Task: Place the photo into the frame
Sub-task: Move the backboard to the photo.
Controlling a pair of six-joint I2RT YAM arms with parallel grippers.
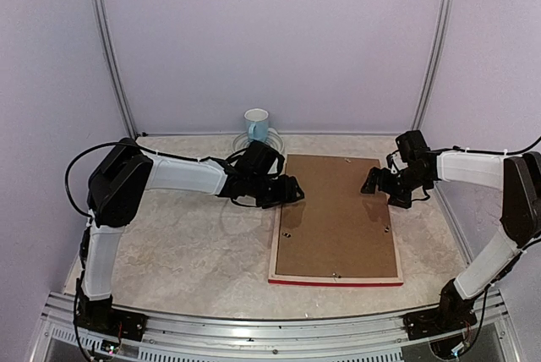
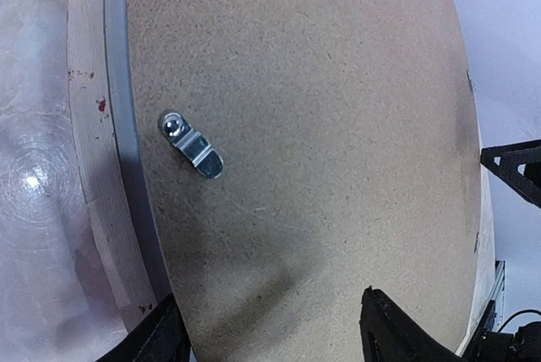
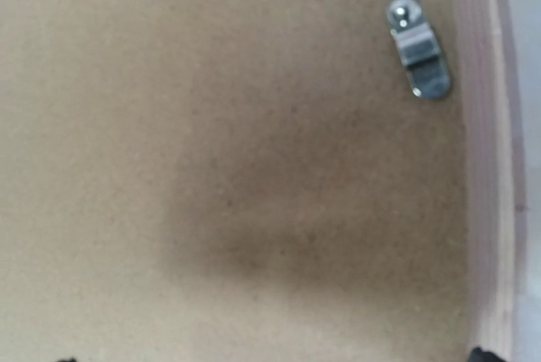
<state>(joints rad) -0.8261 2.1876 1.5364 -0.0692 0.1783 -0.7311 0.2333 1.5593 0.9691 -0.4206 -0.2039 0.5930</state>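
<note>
The frame [image 1: 336,281] lies face down on the table, its red edge toward me and its pale wood rim [image 2: 89,167] up. A plain brown backing board [image 1: 338,214] fills it, and the photo is hidden. My left gripper [image 1: 292,190] hovers over the frame's left side. In the left wrist view it [image 2: 270,332] is open, with the board [image 2: 321,125] and a metal turn clip [image 2: 193,146] under it. My right gripper [image 1: 372,183] hangs over the board's upper right part. Its fingertips [image 3: 482,353] stand wide apart, holding nothing, near another clip [image 3: 418,45].
A pale blue mug [image 1: 256,123] stands at the back by the wall, behind the left gripper. Several small metal clips sit around the frame's rim [image 3: 490,167]. Marbled table surface [image 1: 186,244] lies left of the frame.
</note>
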